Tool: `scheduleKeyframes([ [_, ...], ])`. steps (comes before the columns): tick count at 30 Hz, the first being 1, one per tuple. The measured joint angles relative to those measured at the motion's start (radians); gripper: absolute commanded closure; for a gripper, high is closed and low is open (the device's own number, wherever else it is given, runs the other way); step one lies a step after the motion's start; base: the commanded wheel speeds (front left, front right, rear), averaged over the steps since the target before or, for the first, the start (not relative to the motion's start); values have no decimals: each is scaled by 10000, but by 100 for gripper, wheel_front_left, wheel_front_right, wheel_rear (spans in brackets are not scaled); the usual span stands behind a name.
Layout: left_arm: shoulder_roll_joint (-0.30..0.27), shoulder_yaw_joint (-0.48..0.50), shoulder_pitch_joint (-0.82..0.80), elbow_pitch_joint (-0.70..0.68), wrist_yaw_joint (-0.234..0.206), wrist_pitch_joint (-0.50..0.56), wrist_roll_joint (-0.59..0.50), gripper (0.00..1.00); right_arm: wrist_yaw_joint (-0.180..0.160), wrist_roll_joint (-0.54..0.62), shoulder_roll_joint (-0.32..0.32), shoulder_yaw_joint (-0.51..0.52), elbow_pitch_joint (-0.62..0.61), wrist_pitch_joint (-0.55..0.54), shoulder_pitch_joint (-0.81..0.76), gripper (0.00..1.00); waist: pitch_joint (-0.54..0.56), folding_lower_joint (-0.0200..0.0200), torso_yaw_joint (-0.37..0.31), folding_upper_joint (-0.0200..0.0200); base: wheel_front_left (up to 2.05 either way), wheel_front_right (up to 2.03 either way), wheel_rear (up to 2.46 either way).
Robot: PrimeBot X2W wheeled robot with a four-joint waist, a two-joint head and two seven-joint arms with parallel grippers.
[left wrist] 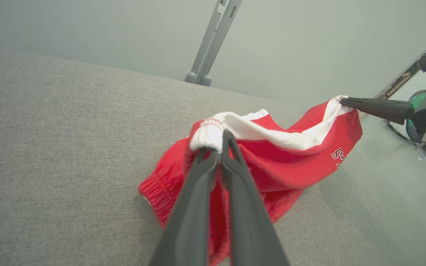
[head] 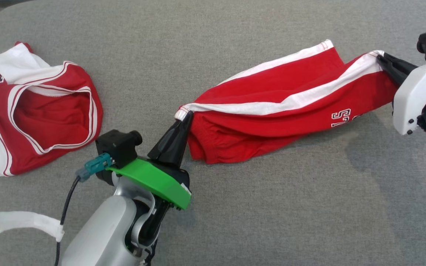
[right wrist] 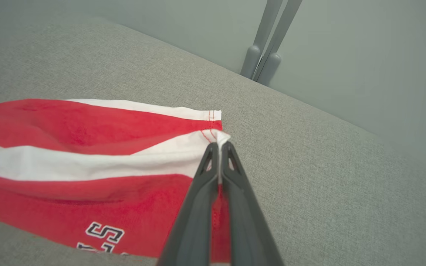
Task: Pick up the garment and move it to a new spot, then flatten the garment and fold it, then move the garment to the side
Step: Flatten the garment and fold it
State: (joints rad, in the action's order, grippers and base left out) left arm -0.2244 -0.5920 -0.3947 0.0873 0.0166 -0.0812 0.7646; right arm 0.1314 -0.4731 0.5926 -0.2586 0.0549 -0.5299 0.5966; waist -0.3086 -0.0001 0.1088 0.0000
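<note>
My left pincer (head: 187,116) is pressed together on a white, gathered corner of the garment (head: 272,125), and the cloth bunches just above the fingertips in my left wrist view (left wrist: 218,145). From there the garment runs away to my right as a long red band with a white stripe along its upper edge. My right pincer (head: 380,57) nips the other end, also pressed tight, on the stitched white corner of the hem (right wrist: 218,145). In my left wrist view that same right pincer (left wrist: 346,102) shows as a dark point at the far end of the red cloth (left wrist: 290,159).

The garment is held between the two pincers across the middle of the desk (head: 272,207), slanting from nearer the front edge on my left up toward the right edge. The striped upper edge hangs in a slack curve. The red folds below it sag, and the elastic waistband beside my left pincer touches the grey cloth of the desk. White letters with a dark outline sit low on the red near my right pincer (right wrist: 104,232).

Well apart, at the left edge, a red and white jersey (head: 50,118) lies crumpled with its opening upward. Near the front left corner lies a white strip (head: 28,221), with my arm's dark cable (head: 67,201) beside it. Beyond the far edge stands a grey post (right wrist: 268,40).
</note>
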Motion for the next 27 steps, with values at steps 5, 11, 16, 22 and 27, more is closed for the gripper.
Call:
scheduleKeyframes([
  [5,339,25,-763,665,186,-146,13,100,0,10,40,-510,725,121,875,100,-415,0,263,0,0,0,0],
  [11,652,163,-1434,1266,278,-713,-94,100,0,290,56,-708,1104,1275,1493,100,-800,1,553,0,0,0,0],
  [16,786,203,-1783,1827,290,-1024,-215,100,0,631,48,-673,1739,1967,1526,100,-1073,0,638,0,0,0,0],
  [22,997,205,-2301,2738,261,-1243,-405,100,0,1003,-71,-782,2468,3068,1899,100,-1396,1,600,0,0,0,0],
  [27,1143,165,-2587,3329,265,-1327,-466,100,0,1080,-184,-1080,2949,3668,2149,100,-1611,1,527,0,0,0,0],
])
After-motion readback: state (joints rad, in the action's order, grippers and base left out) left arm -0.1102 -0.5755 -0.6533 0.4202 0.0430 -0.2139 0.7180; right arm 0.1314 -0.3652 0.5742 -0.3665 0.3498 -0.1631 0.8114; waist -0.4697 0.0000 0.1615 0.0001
